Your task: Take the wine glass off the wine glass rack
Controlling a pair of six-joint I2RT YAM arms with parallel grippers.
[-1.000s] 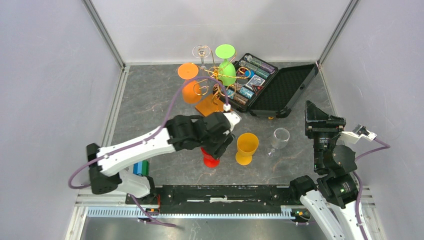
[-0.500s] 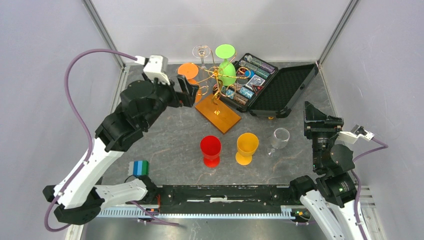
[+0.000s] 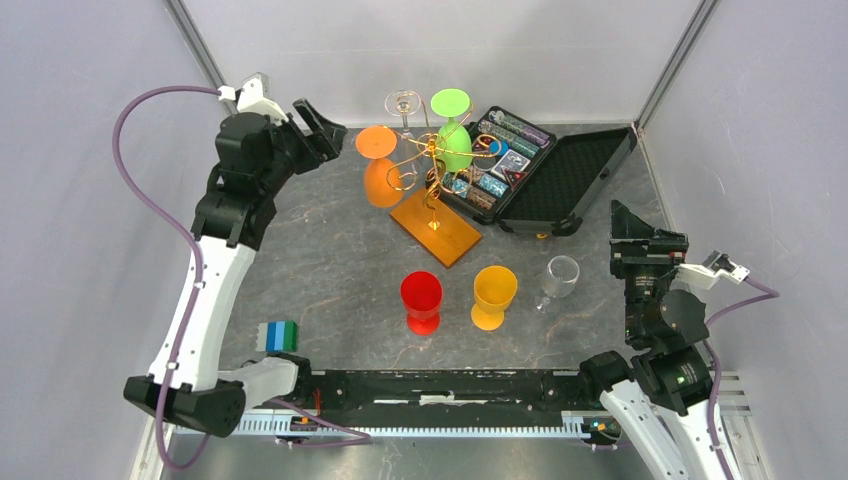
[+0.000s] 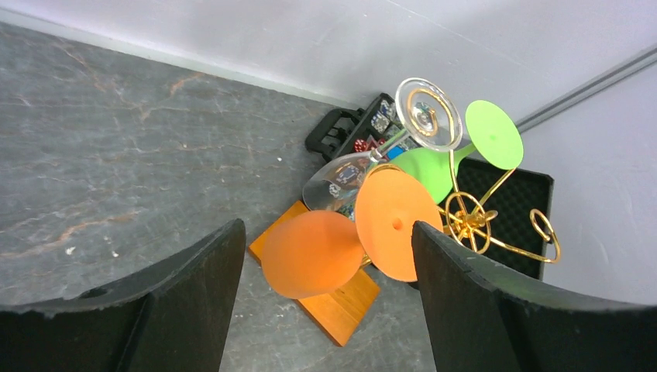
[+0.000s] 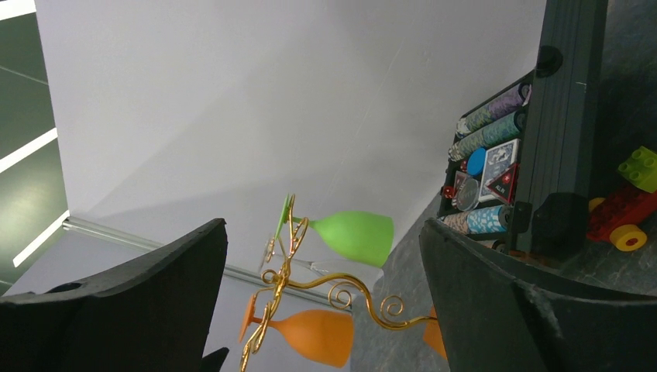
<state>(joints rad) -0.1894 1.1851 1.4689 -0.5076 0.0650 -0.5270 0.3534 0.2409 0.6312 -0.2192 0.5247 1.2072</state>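
Currently, the orange wine glass hangs bowl-down, stem near upright, on the left side of the wine glass rack, directly ahead of the nearer, wide-spread, empty left gripper.

One wine glass rack, carrying three wine glasses: one orange glass, one green glass, one clear glass. Standing upright on the table, three more: one red glass, one yellow glass, one clear stemmed glass. Makes six glasses in all. One open black case. One small stack of coloured blocks.
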